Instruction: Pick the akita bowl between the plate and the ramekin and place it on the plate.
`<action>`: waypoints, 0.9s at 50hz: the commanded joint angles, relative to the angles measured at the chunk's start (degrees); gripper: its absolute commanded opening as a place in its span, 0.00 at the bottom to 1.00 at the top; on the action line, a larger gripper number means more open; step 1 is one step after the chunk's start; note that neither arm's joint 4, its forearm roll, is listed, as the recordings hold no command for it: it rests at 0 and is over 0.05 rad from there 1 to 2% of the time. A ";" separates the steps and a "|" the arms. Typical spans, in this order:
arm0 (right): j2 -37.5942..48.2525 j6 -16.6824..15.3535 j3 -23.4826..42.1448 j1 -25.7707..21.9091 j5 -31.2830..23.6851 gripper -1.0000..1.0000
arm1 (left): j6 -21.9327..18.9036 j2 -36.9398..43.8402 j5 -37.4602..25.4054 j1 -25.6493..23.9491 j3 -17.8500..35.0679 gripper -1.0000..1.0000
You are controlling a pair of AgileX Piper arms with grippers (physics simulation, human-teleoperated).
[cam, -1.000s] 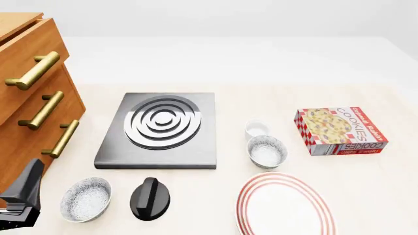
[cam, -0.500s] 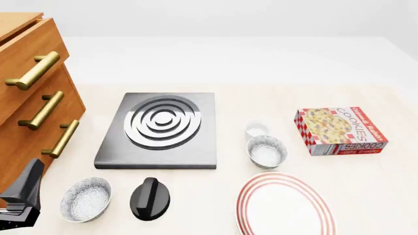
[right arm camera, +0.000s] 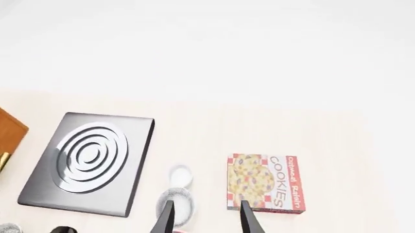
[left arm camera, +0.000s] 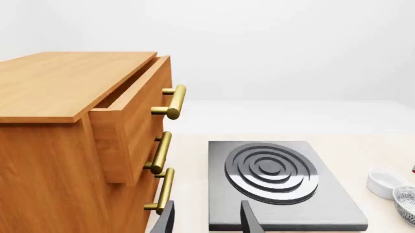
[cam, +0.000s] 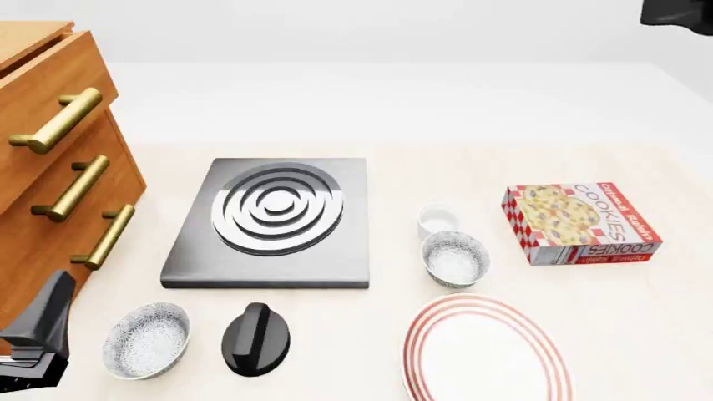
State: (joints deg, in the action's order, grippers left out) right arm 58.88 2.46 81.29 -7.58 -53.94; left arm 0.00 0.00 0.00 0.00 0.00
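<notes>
The akita bowl, white with grey speckling, stands upright between the small white ramekin behind it and the red-ringed plate in front. The right wrist view shows the bowl and ramekin far below my right gripper, which is open and empty. My left gripper is open and empty too, low near the wooden drawers, with the ramekin and the bowl's edge off to one side. A dark piece of the right arm shows at the top right.
A twin speckled bowl and a black knob lie at the front left. The grey stove plate sits mid-table, a cookie box lies right of the ramekin, and a wooden drawer cabinet stands at the left, its top drawer ajar.
A dark part of the right arm has come into the top right corner of the front view. Nothing on the table has moved, and the left arm is still.
</notes>
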 commanded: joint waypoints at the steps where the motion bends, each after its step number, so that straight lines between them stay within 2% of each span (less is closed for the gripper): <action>1: 6.59 3.58 2.33 -0.08 -3.41 1.00 | 0.00 0.00 0.00 0.00 0.00 1.00; 7: 9.62 4.73 0.92 -0.03 -2.69 1.00 | 0.00 0.00 0.00 0.00 0.00 1.00; 8: 10.18 5.76 0.65 -0.10 -2.48 1.00 | 0.00 0.00 0.00 0.00 0.00 1.00; 13: 12.45 6.33 0.27 0.09 -0.40 1.00 | 0.00 0.00 0.00 0.00 0.00 1.00; 14: 12.50 6.64 -0.26 1.39 0.20 1.00 | 0.00 0.00 0.00 0.00 0.00 1.00; 15: 12.46 5.81 -0.47 1.78 0.48 1.00 | 0.00 0.00 0.00 0.00 0.00 1.00; 17: 13.07 7.47 -1.43 1.36 1.41 1.00 | 0.00 0.00 0.00 0.00 0.00 1.00; 26: 14.13 7.38 -2.17 2.71 3.02 1.00 | 0.00 0.00 0.00 0.00 0.00 1.00; 32: 15.61 9.44 -5.06 1.41 5.12 1.00 | 0.00 0.00 0.00 0.00 0.00 1.00; 39: 16.52 9.72 -8.28 1.30 7.88 1.00 | 0.00 0.00 0.00 0.00 0.00 1.00; 40: 16.12 8.33 -8.78 2.38 8.49 1.00 | 0.00 0.00 0.00 0.00 0.00 1.00; 45: 17.34 8.20 -10.55 2.73 10.41 1.00 | 0.00 0.00 0.00 0.00 0.00 1.00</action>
State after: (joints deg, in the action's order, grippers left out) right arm 74.51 10.94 74.39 -5.67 -47.16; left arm 0.00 0.00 0.00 0.00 0.00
